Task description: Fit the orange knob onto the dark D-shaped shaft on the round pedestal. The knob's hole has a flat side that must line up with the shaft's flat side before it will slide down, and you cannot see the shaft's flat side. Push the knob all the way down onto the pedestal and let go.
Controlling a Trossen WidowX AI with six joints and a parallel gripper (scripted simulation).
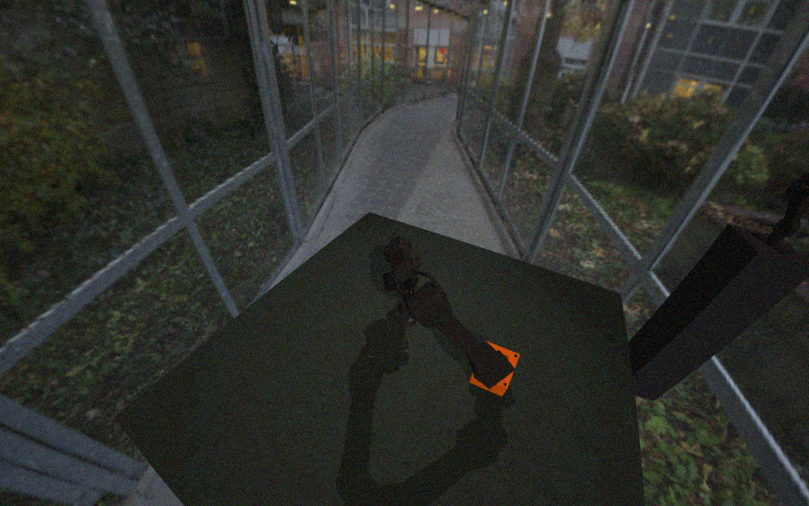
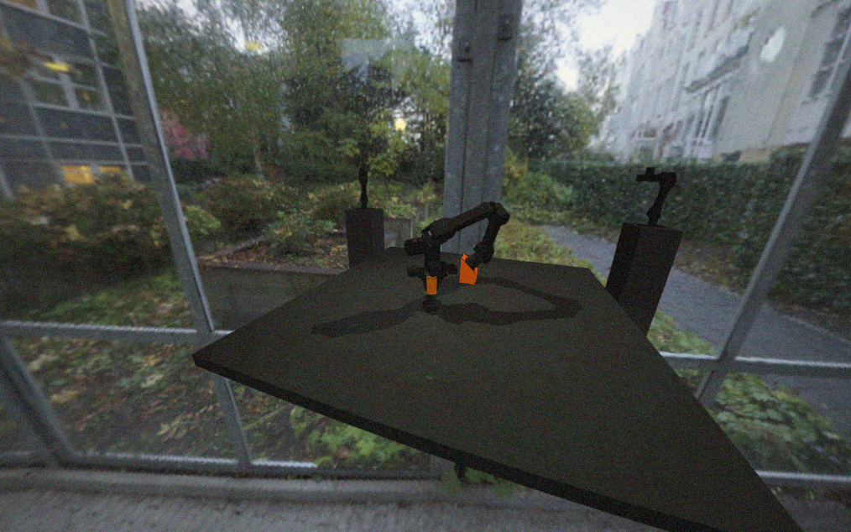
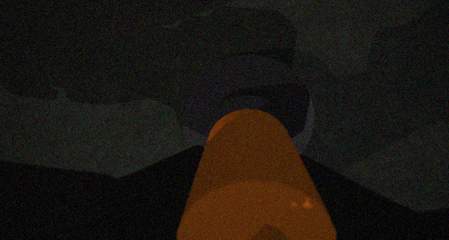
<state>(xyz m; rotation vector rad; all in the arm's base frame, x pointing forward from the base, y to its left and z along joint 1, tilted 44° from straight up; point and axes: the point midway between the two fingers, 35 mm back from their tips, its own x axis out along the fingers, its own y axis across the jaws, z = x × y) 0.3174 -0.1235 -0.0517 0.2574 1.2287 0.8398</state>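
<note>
The orange knob (image 2: pixel 431 285) (image 3: pixel 253 151) is upright between the fingers of my gripper (image 2: pixel 431 278) (image 3: pixel 248 160), which is shut on it. The round pedestal (image 2: pixel 430 305) (image 3: pixel 204 83) is on the table directly below the knob in the exterior view. A small dark gap shows between the knob's lower end and the pedestal's broad base. In the wrist view the knob's far end overlaps the pedestal's middle. The dark shaft cannot be made out clearly, and its flat side is hidden. Whether the knob touches the shaft cannot be told. The arm hides the knob in the top view.
The arm's base stands on an orange plate (image 1: pixel 497 387) (image 2: pixel 467 273) on the dark table (image 1: pixel 257 402) (image 2: pixel 548 396). Dark posts (image 1: pixel 709 320) (image 2: pixel 644 270) carrying small arms stand beyond the table. The arm's shadows fall around the pedestal.
</note>
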